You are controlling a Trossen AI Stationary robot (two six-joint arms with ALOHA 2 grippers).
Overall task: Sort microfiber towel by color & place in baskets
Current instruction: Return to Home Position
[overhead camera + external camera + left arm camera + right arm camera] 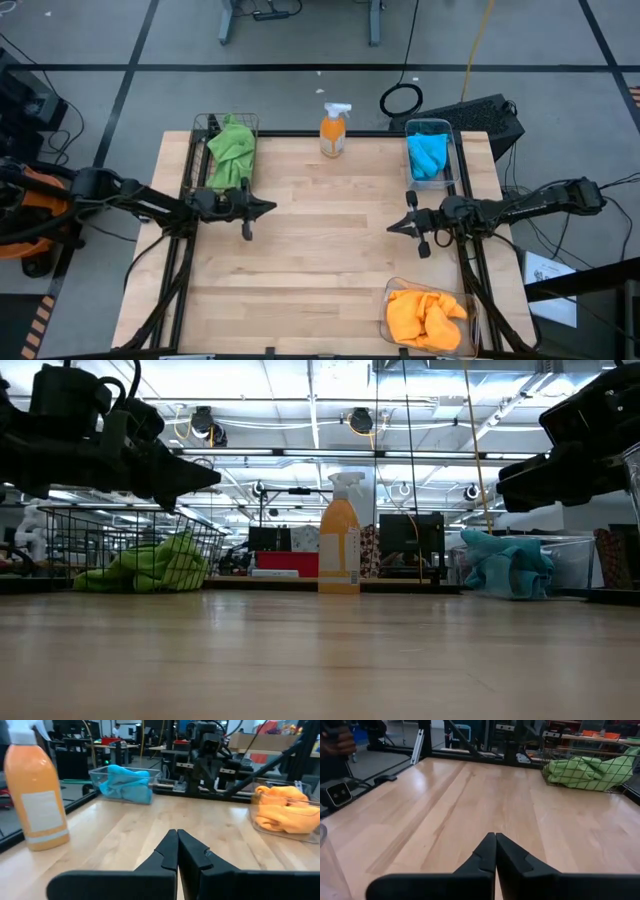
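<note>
The high view looks straight down on the whole surface (320, 250) from well above. The low view sits at surface height, facing level across it toward the spray bottle (339, 545) and the room behind. The wrist views look low and close over the wood past the left tool (176, 851) and the right tool (495, 851), facing each other. The high, low and left wrist views all take in the spray bottle.

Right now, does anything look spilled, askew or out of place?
Nothing stands out. Green towels sit in the wire basket, blue towels in the far bin, orange towels in the near bin; bottle stands upright; left gripper and right gripper hover shut.
</note>
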